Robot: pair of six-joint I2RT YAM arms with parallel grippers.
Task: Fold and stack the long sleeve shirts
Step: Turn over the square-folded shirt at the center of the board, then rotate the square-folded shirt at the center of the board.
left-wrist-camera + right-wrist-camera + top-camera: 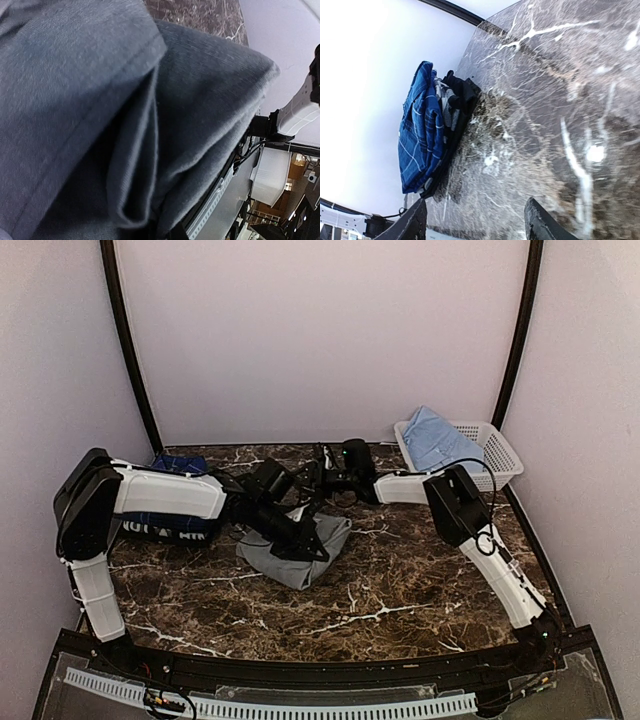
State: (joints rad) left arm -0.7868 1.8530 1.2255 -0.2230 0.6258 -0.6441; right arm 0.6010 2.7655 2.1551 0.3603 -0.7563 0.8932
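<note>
Dark marbled counter (400, 590). Grey shirt (335, 540) at centre, my left gripper (300, 543) pressed together on it. My right gripper (477, 225) is spread, empty. Plaid shirt (160, 528) at nine o'clock; light blue shirt (435, 440) in basket (500, 455), two o'clock.

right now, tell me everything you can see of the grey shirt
The grey shirt is plain grey woven cloth, folded into a compact, roughly square bundle that lies on the marble table, left of centre. The left wrist view shows stacked layers, a stitched hem and a loose fold gaping between them. The left gripper is down on top of it and seems to pinch a layer, though cloth hides its fingers.
</note>
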